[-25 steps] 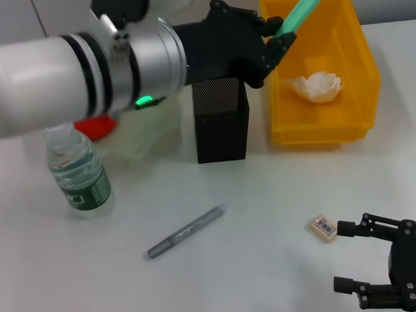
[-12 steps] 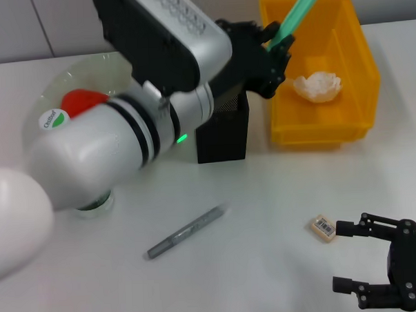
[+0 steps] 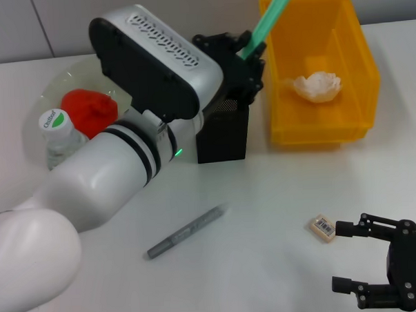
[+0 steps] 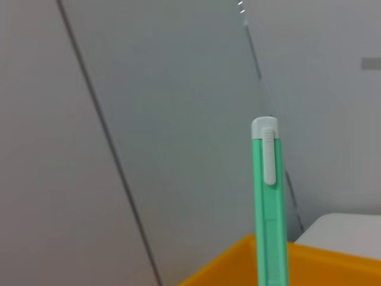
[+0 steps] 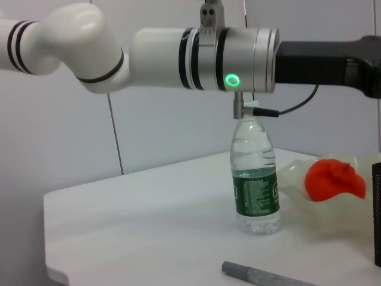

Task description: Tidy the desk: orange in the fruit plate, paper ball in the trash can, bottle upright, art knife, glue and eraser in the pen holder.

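Slim green plastic art knife (image 3: 264, 19) with white clip end up, tilted, clenched in jaws of left gripper (image 3: 239, 58) just above tall square black mesh pen holder (image 3: 222, 131). Bright-yellow rectangular trash can (image 3: 360, 87) close beside, crumpled white paper ball (image 3: 317, 85) inside. Risk: tilted knife catches holder rim on descent, or release off-centre drops it into trash can. Cream eraser (image 3: 324, 228) and grey pen-shaped stick (image 3: 186, 232) on white counter (image 3: 265, 195). Right gripper (image 3: 368, 263) low beside eraser, jaws spread, empty.
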